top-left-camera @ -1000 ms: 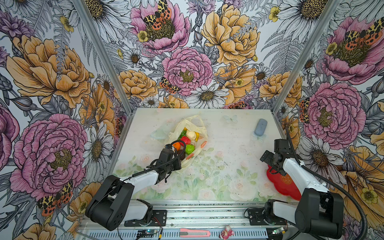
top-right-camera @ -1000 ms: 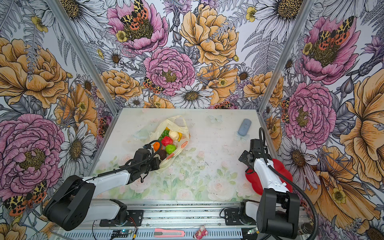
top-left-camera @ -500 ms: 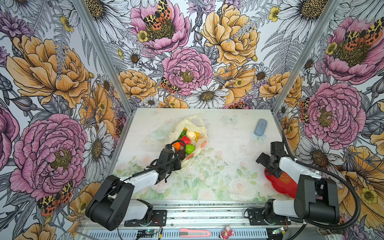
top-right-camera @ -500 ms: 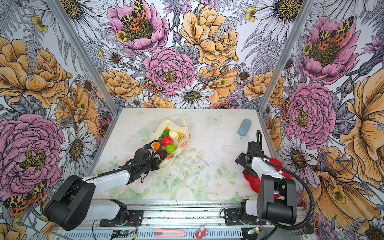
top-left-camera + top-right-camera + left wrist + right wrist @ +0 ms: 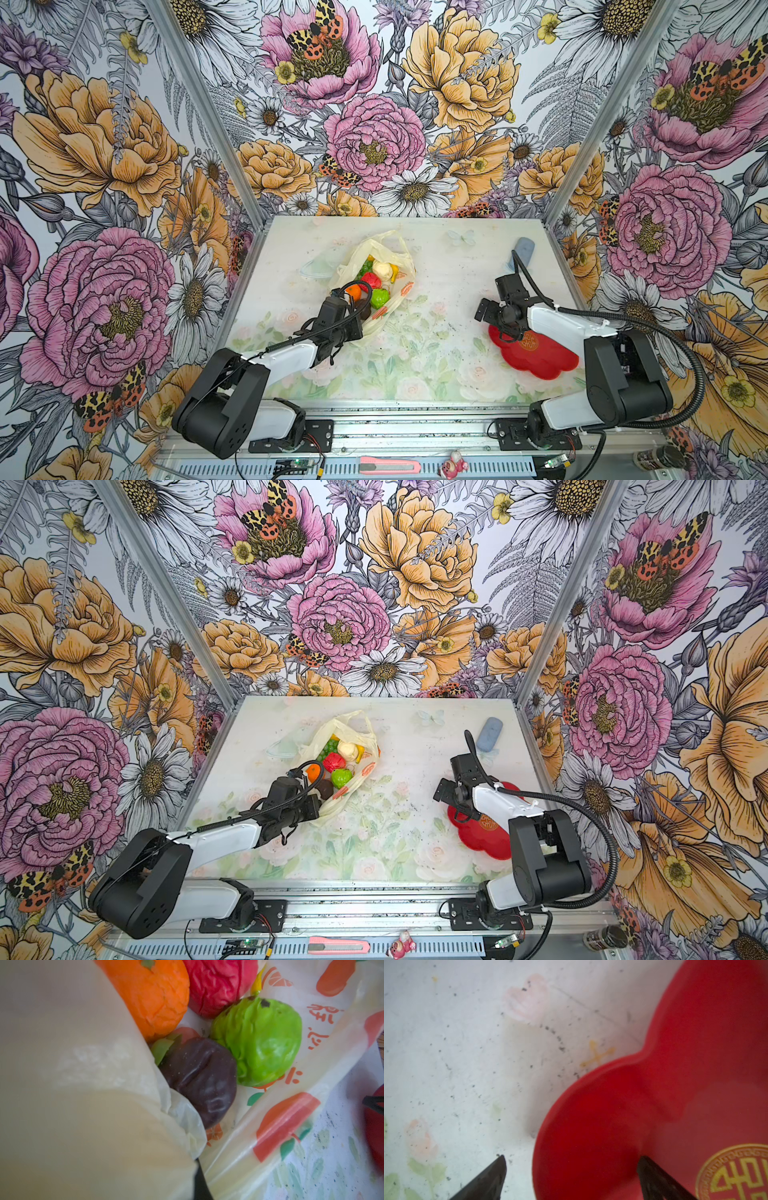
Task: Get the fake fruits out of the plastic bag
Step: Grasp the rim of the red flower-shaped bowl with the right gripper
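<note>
Left gripper [image 5: 358, 321] clenched, apparently on plastic bag [image 5: 405, 257] veiling its lens; right gripper [image 5: 572, 1160] agape over red plate [image 5: 540, 353].

Top cams: stereo pair, mounted high over the near rail, looking down + fwd. Both top views take in the whole bench [image 5: 436, 266], both arms and the walls; near-identical pics, slight sideways offset only.
L wrist cam: v close, aimed into the mouth of the plastic bag [image 5: 83, 1064]. Film fills much of the frame, fake fruits [image 5: 257, 1041] most of the rest, sliver of red plate [image 5: 374, 1126] at the edge.
R wrist cam: low over bench, looking past the right end effector [image 5: 572, 1158] tips at the red plate rim.
Overlap: both wrist cams catch the red plate; top views cover it all.
</note>
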